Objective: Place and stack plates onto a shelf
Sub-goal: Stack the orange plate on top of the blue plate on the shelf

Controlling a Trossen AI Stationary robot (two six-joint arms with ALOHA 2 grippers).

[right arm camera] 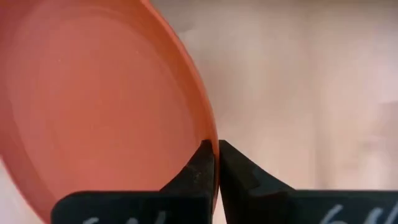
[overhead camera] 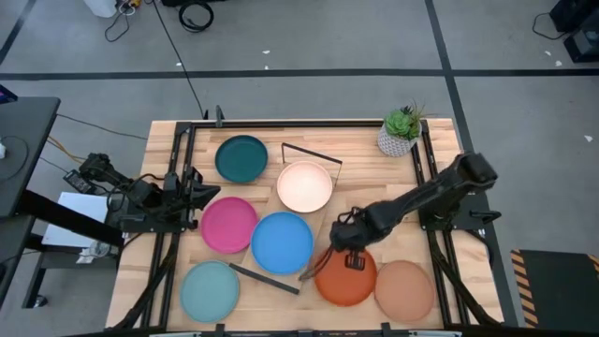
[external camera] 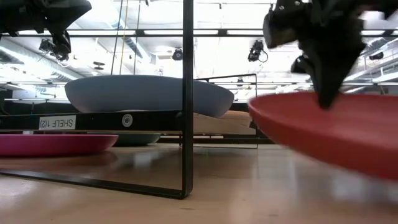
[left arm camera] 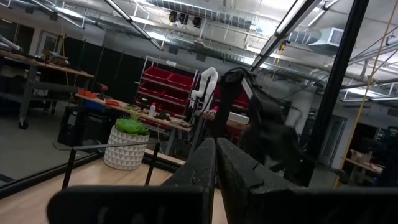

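Note:
The orange plate (overhead camera: 343, 281) lies near the table's near edge, right of centre, and my right gripper (overhead camera: 355, 256) is shut on its far rim. The shelf (overhead camera: 323, 225) runs slantwise across the middle with a black wire frame (overhead camera: 312, 153) at each end. The cream plate (overhead camera: 304, 186) and the blue plate (overhead camera: 282, 242) sit on its plank. Dark teal (overhead camera: 241, 158), magenta (overhead camera: 228, 225), light blue (overhead camera: 210, 291) and tan-brown (overhead camera: 404, 290) plates lie flat on the table. No grey plate shows. My left gripper (overhead camera: 204, 193) waits shut by the left edge. My right gripper pinches the orange plate's rim (right arm camera: 210, 138) between its two fingers, one finger (right arm camera: 200, 163) inside the plate and one outside. The fingers come from above, pointing down, at the rim's far side (overhead camera: 348, 249). In the low view the plate (external camera: 323, 127) looks tilted, its underside raised off the table.
A potted plant (overhead camera: 401, 131) stands at the far right corner. The shelf's near wire frame (external camera: 186, 99) stands just left of the orange plate. The tan-brown plate lies close on its right. Black rails run along the table's left and right sides.

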